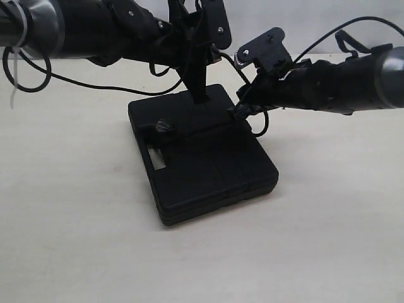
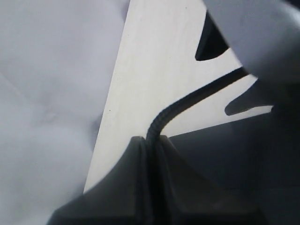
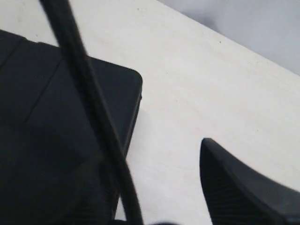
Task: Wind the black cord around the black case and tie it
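The black case (image 1: 208, 164) lies flat on the table with its handle slot toward the left. The black cord (image 1: 163, 127) shows a frayed knot on the case's top and runs right across the lid toward my right gripper (image 1: 242, 112). My left gripper (image 1: 201, 95) slants toward the right gripper, high above the case's far edge. In the left wrist view its jaws (image 2: 152, 140) are shut on the braided cord (image 2: 161, 119), which rises out of them and bends away. My right gripper (image 3: 150, 154) stands open beside a corner of the case (image 3: 42, 93). The cord (image 3: 84, 89) passes between its fingers without being pinched.
The pale table (image 1: 76, 208) extends all round the case. A thin black line (image 1: 95, 84) trails over the table from under the left arm. Glossy arm cables loop at the left (image 1: 9, 76) and upper right (image 1: 328, 33). A white backdrop stands behind.
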### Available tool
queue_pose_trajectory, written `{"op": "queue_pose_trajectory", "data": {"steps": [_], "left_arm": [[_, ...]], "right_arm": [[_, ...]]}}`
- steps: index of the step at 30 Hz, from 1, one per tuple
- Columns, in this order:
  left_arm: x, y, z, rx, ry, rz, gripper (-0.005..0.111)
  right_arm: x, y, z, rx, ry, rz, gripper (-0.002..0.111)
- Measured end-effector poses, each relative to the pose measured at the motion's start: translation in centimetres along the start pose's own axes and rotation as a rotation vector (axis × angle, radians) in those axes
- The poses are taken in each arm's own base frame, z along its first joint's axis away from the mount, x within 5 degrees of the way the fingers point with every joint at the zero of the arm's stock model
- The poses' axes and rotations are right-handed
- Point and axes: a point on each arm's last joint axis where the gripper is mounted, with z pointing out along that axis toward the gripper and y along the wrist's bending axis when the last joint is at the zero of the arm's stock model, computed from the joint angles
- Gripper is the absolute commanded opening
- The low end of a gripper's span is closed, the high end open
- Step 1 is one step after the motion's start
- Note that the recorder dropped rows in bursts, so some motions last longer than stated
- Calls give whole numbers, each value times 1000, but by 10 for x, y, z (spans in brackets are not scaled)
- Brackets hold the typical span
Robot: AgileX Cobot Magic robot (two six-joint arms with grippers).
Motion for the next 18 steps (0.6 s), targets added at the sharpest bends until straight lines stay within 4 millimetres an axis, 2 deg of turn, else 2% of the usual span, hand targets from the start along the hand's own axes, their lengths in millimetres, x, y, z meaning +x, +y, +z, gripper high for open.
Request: {"op": "queue_pose_trajectory", "data": {"steps": [5, 9, 13, 18], "left_arm": [[-7, 3, -9, 8, -21, 4, 0], [-8, 3, -10, 21, -24, 4, 0], [-8, 3, -10, 21, -24, 4, 0], [-8, 2, -10, 25, -25, 4, 0]], "right_arm": [[19, -2, 16, -3, 59, -41, 51], [22, -2, 18, -6, 69, -59, 51], [15, -4, 12, 0, 50, -61, 51], [-6, -11, -10, 18, -14, -54, 51]]}}
